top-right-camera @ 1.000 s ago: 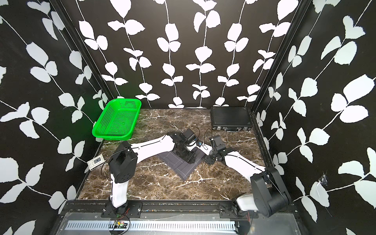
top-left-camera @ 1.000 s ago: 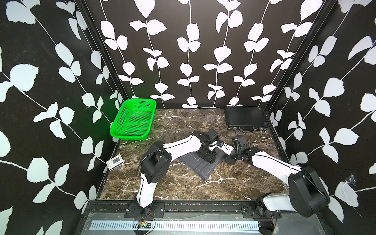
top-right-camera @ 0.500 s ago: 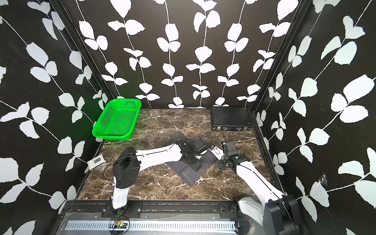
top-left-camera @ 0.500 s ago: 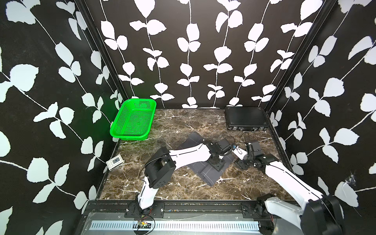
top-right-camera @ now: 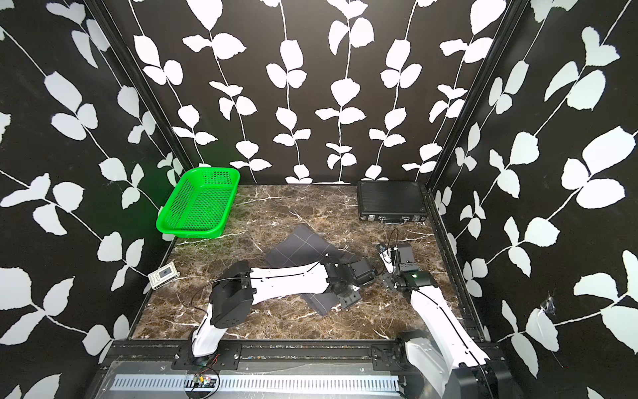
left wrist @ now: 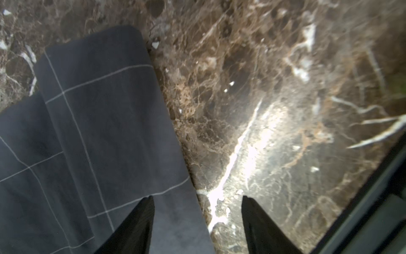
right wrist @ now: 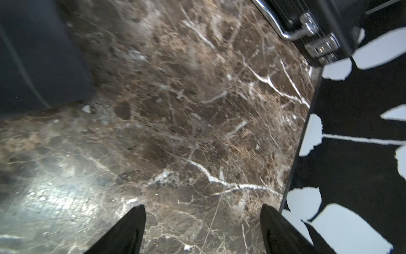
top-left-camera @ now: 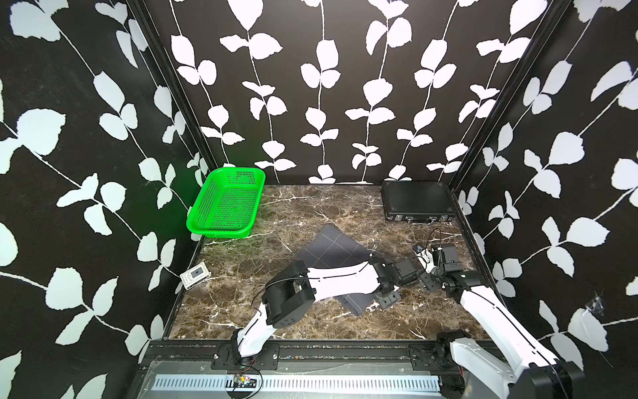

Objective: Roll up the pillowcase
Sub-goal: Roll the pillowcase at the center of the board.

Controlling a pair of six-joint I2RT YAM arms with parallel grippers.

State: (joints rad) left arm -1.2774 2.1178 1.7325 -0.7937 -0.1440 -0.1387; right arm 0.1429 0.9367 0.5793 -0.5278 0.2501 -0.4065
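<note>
The left gripper (left wrist: 196, 198) stands open over an edge of the pillowcase (left wrist: 98, 114), with one fingertip (left wrist: 147, 204) above the grey cloth and the other above the bare table (left wrist: 263, 99). It grips nothing, and whether it touches the cloth is unclear. The right gripper (right wrist: 203, 209) is spread wide over bare marble, empty. In both top views the pillowcase (top-left-camera: 331, 247) (top-right-camera: 303, 247) lies folded mid-table, partly under the left arm (top-left-camera: 338, 279).

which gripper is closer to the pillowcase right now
Left. The left gripper is over the edge of the pillowcase; the right gripper is over bare marble, apart from it.
</note>
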